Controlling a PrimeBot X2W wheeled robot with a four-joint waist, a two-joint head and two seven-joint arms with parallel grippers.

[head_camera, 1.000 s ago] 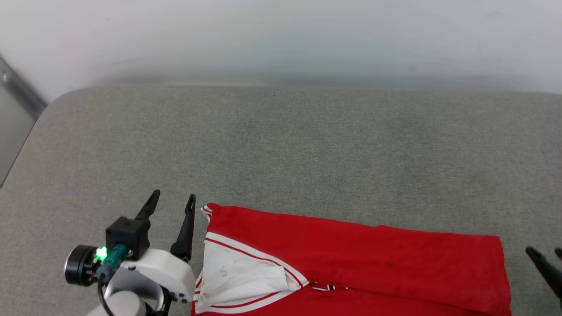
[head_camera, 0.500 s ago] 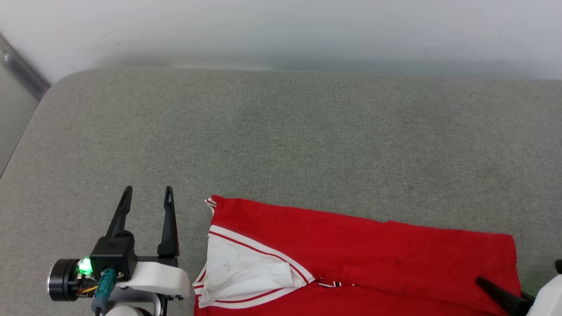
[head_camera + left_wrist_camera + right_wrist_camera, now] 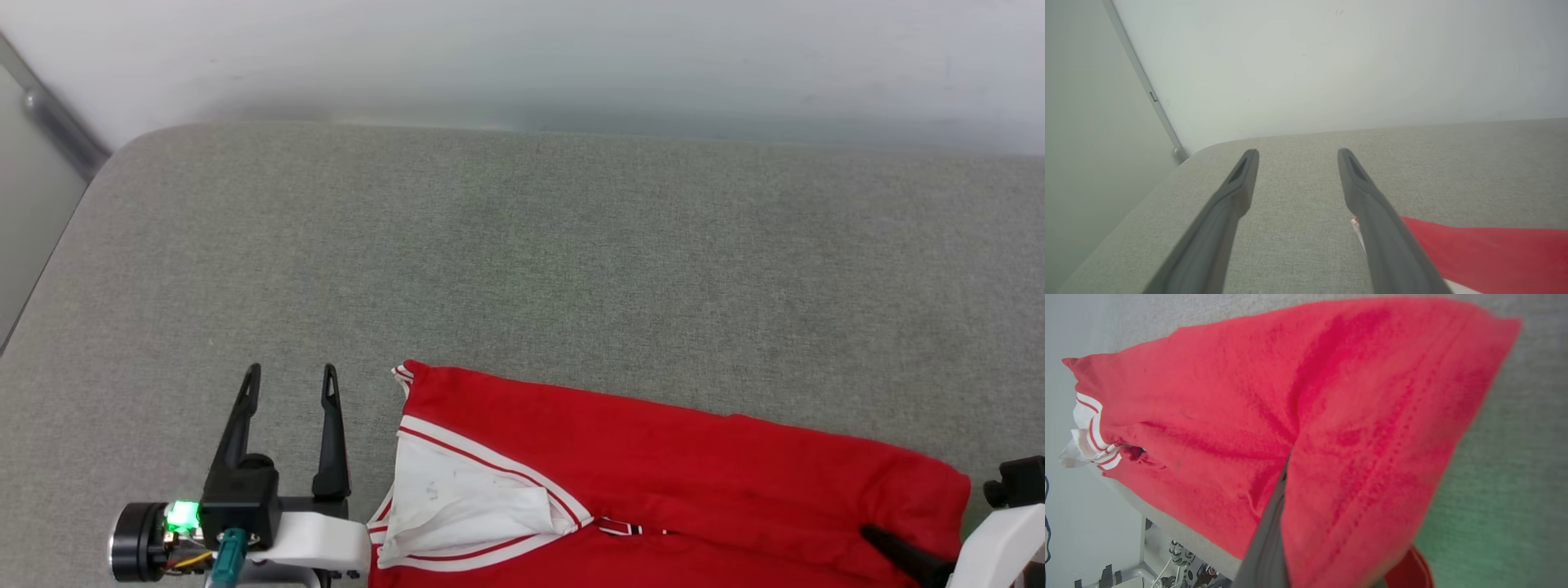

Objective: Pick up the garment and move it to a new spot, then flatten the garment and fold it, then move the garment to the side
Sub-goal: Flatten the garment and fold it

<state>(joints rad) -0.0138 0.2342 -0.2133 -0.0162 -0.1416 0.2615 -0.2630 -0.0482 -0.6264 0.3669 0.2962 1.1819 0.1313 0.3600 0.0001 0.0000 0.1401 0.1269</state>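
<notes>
The garment [image 3: 653, 474] is a red shirt lying folded along the near edge of the grey surface, its white collar with striped trim [image 3: 465, 506] at the left end. My left gripper [image 3: 291, 371] stands open just left of the shirt, fingers apart over bare fabric and touching nothing; in the left wrist view the left gripper [image 3: 1297, 152] has the garment [image 3: 1474, 253] beside its right finger. My right gripper [image 3: 878, 535] lies on the shirt's right end. In the right wrist view the right gripper [image 3: 1289, 455] is shut on the garment [image 3: 1208, 396], whose cloth puckers around the finger and drapes over it.
The grey padded surface [image 3: 522, 269] stretches wide beyond the shirt, up to a white wall [image 3: 522, 57]. Its left edge rounds off beside a metal rail [image 3: 57, 126]. Robot base parts and cables [image 3: 1180, 563] sit below the near edge.
The right gripper came in from the right edge onto the shirt's right end and closed, bunching the cloth there. The left gripper turned upright and stayed open. The head camera shifted slightly.
</notes>
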